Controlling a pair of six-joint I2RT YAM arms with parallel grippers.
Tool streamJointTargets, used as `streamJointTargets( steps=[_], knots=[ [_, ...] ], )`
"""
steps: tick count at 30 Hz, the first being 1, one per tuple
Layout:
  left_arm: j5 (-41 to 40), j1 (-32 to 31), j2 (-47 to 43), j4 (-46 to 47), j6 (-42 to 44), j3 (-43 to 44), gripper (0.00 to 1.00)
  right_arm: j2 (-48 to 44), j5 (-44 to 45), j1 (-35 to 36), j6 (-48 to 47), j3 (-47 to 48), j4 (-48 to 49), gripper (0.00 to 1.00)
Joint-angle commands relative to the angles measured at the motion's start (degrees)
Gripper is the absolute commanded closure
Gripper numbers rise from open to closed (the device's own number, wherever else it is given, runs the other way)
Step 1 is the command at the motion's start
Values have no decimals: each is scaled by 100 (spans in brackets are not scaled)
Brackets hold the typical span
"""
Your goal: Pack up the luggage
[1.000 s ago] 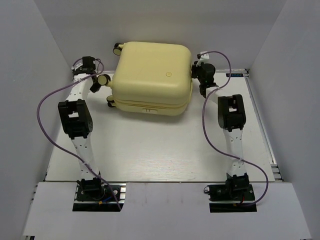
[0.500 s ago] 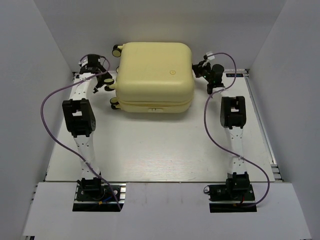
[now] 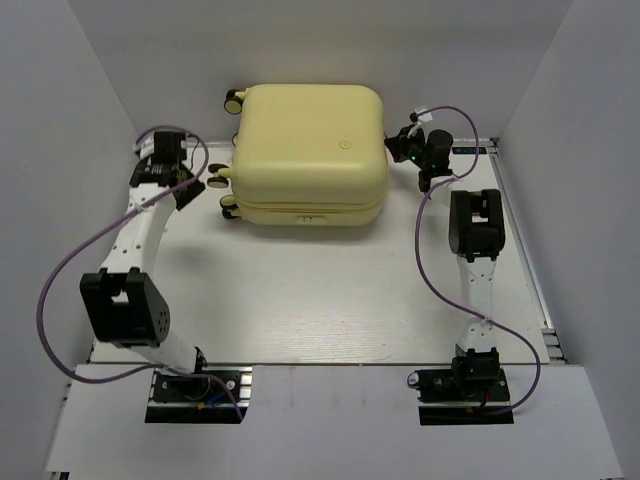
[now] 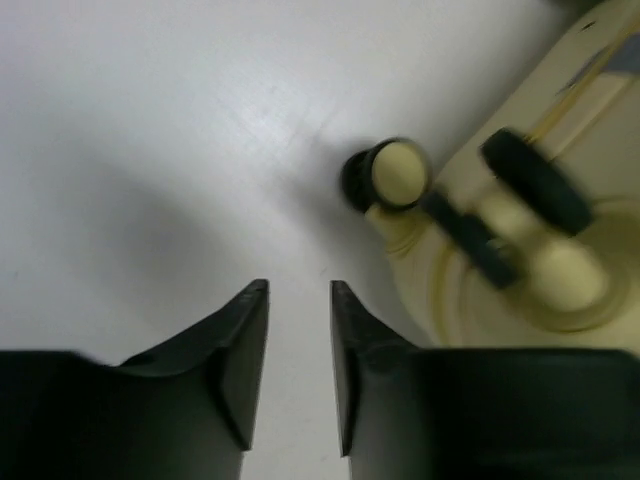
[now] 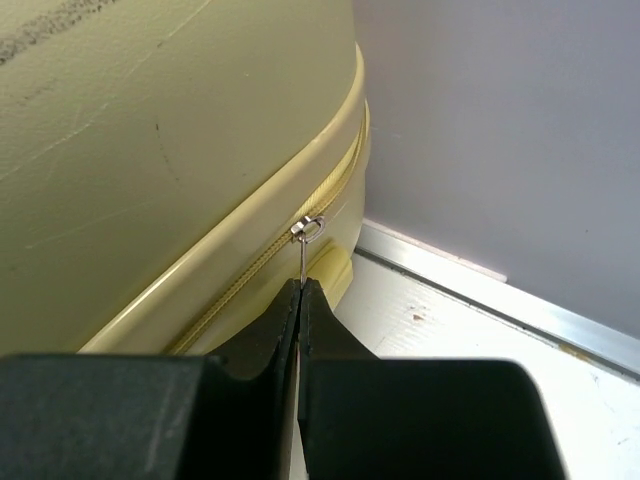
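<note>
Black jaws of the right gripper are pinched together on the thin metal zipper pull, which hangs from the zipper seam on the right end of the luggage. The left gripper holds nothing. Its jaws stand a narrow gap apart above the bare white table, near a cream-and-black wheel but clear of it. The pale yellow luggage lies closed and flat at the far middle of the table, between the two grippers, with its wheels toward the left arm's side.
</note>
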Motion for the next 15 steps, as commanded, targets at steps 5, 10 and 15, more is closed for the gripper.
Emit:
streamJointTargets(
  steps=[5,10,15],
  knots=[
    [841,107,505,486,-1104,-1039,70,-550,-51,96,-240,-363,-320,100],
    [1308,19,1402,301,-1132,-573,75,-524,134,132,-293,-355,-426,100],
    [1194,19,1368,257,-1087,-695,74,-672,817,114,-3,-337,-830,73]
  ],
)
